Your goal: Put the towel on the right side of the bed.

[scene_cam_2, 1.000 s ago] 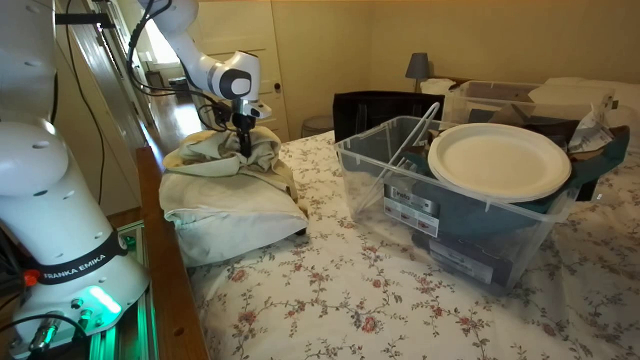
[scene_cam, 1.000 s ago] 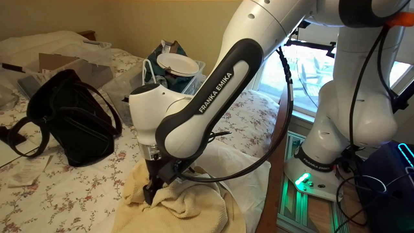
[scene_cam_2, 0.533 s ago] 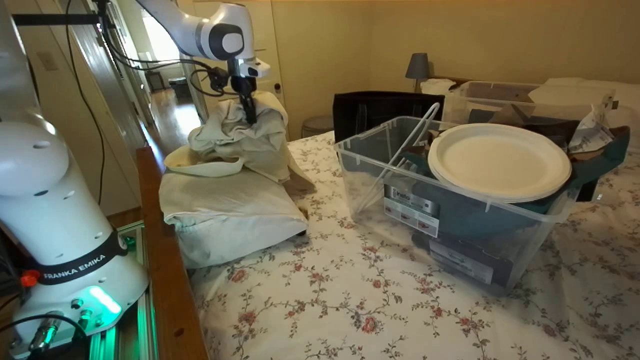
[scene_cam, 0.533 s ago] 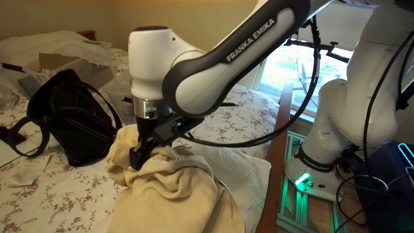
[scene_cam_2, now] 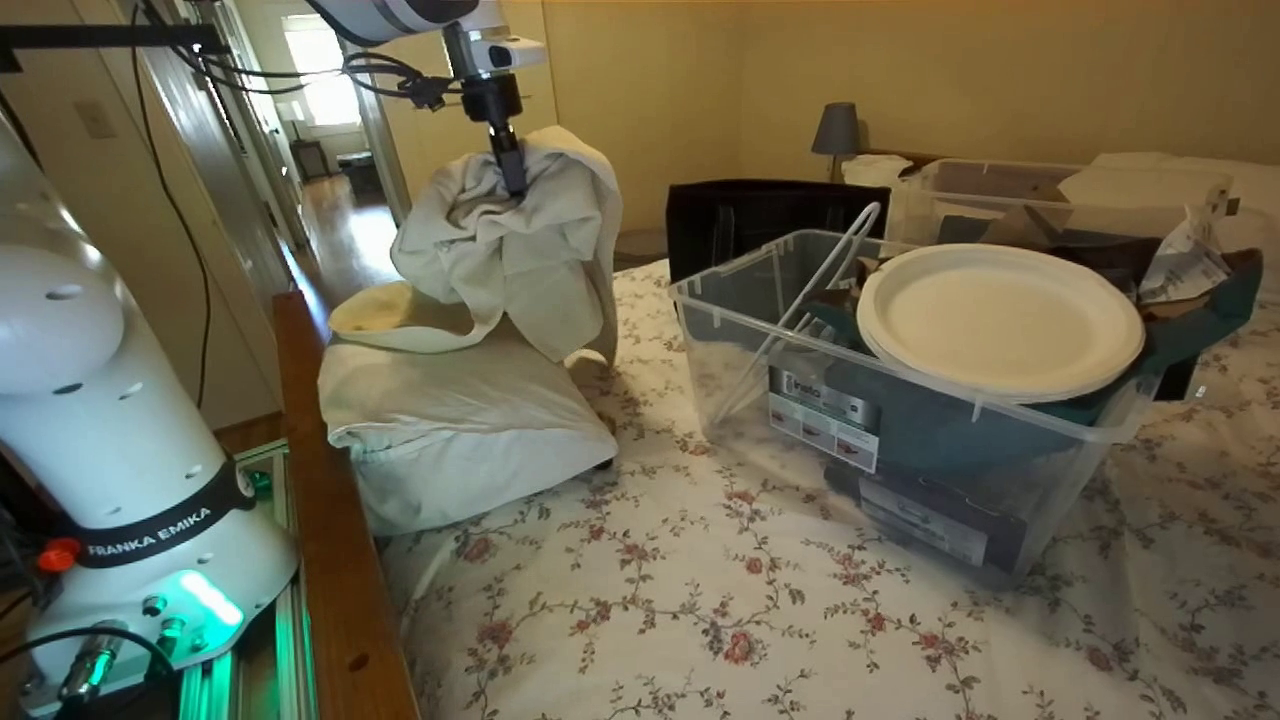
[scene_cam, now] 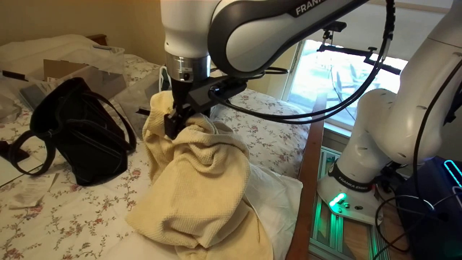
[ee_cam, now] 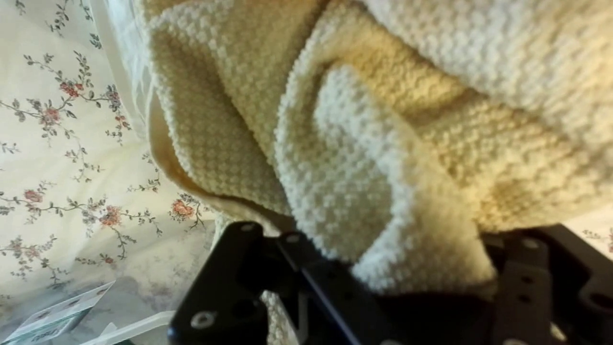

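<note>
The towel (scene_cam: pixel 202 184) is a cream-yellow waffle cloth in thick folds. It also shows in an exterior view (scene_cam_2: pixel 540 270) and fills much of the wrist view (ee_cam: pixel 345 167). My gripper (scene_cam: pixel 174 130) is shut on the towel's upper folds and holds them raised; it also shows in an exterior view (scene_cam_2: pixel 512 175). The towel's lower part hangs down and rests on white bedding. In the wrist view a fold sits between the fingers (ee_cam: pixel 392 254); the fingertips are hidden in cloth. The bed (scene_cam_2: pixel 720 600) has a white flowered cover, also in an exterior view (scene_cam: pixel 72 224).
White bedding (scene_cam: pixel 278 198) lies beside the brown side rail (scene_cam: pixel 306 184), under the towel. A black bag (scene_cam: pixel 86 141) stands on the bed. A clear box (scene_cam_2: pixel 740 380) holds white plates (scene_cam_2: pixel 1000 320). A further clear box (scene_cam_2: pixel 1150 190) stands behind.
My gripper has risen well above the bedding and pulled the towel's upper part up with it. The towel now hangs in a tall bunch. The bag and boxes have not moved.
</note>
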Action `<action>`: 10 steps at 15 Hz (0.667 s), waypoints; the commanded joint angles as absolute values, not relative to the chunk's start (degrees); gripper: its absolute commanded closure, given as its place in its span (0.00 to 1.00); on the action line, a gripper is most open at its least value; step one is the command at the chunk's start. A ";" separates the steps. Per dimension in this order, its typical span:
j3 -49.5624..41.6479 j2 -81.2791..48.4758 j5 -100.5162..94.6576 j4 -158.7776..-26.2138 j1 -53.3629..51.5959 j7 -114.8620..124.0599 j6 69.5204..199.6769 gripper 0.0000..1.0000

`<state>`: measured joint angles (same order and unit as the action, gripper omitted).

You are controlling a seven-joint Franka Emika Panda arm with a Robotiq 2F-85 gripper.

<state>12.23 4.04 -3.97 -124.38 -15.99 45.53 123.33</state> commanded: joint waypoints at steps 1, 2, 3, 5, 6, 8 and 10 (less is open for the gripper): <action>13.53 3.31 -3.88 -124.24 -15.04 45.49 123.45 0.99; 13.59 2.80 -3.90 -124.24 -15.11 45.51 123.62 1.00; 12.58 3.62 -8.96 -124.93 -13.53 51.48 122.34 1.00; 9.86 8.06 -12.75 -129.83 -10.41 51.48 122.38 0.99; 9.17 9.28 -14.44 -131.64 -9.16 52.88 122.42 0.99; 7.22 12.12 -18.00 -135.78 -5.67 54.48 122.88 1.00; 5.24 15.72 -21.34 -140.10 -1.77 56.19 122.93 1.00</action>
<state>6.92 8.03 -16.46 -132.62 -5.76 52.33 122.81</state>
